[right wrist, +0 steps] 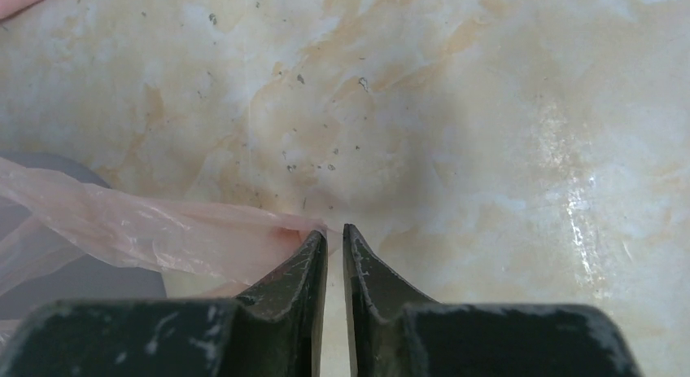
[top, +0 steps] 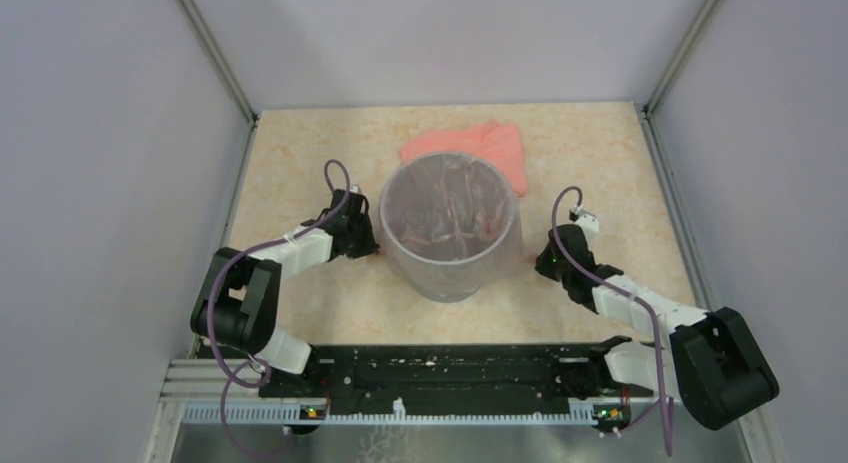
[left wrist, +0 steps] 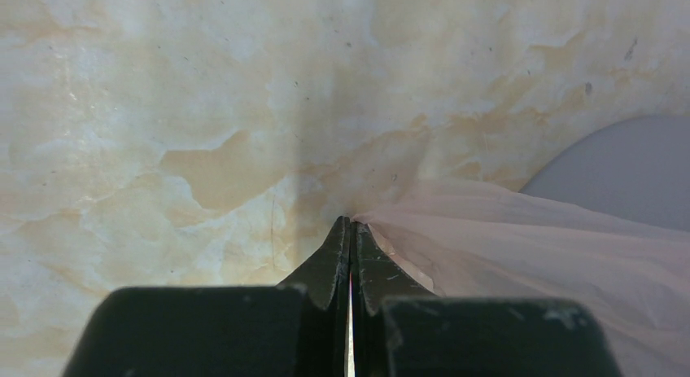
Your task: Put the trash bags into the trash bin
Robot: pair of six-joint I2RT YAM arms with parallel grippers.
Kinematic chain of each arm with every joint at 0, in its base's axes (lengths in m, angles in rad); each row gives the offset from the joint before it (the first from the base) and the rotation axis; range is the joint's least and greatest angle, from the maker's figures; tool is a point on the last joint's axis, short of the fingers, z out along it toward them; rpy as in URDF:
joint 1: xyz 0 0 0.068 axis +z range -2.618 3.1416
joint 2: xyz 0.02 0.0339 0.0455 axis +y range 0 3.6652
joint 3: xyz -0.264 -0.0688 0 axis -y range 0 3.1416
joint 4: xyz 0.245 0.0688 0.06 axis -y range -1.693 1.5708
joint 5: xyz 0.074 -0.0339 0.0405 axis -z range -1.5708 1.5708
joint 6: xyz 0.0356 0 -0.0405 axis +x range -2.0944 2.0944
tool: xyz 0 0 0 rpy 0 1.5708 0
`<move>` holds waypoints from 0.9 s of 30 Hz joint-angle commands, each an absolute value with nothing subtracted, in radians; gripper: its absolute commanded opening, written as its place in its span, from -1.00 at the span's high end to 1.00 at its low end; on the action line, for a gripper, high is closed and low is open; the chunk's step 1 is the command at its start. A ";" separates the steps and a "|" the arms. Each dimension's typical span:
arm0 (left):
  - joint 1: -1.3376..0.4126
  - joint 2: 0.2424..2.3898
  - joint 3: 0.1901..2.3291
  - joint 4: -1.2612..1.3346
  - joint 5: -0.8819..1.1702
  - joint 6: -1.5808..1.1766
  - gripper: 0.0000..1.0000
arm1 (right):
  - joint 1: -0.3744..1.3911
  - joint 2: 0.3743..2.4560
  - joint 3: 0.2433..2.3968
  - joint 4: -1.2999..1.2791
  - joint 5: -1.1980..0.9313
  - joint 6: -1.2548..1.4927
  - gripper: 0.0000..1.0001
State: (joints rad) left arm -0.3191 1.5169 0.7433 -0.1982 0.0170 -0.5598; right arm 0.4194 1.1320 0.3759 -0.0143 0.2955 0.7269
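The trash bag sits in the bin, its film pulled left–right over the rim toward the table — your left gripper is clamped on one edge, your right gripper, a slit apart, just touches the other.

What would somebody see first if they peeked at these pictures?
The grey trash bin in the middle of the table, with a see-through pink trash bag draped over its rim. The left gripper and right gripper sit at its sides, the left pinching the film. A salmon-pink folded sheet lies behind.
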 commanded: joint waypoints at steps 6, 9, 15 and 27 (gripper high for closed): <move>-0.296 1.543 0.703 -0.119 -0.075 -0.581 1.00 | 0.340 1.120 0.367 0.055 0.219 0.704 0.57; -0.296 1.564 0.700 -0.097 -0.090 -0.589 1.00 | 0.282 1.187 0.376 0.085 0.134 0.697 0.65; -0.296 1.569 0.631 -0.008 -0.074 -0.615 1.00 | 0.272 1.251 0.386 0.148 0.044 0.707 0.66; -0.299 1.457 0.654 -0.039 -0.012 -0.598 0.62 | 0.272 1.078 0.496 -0.098 0.067 0.678 -0.38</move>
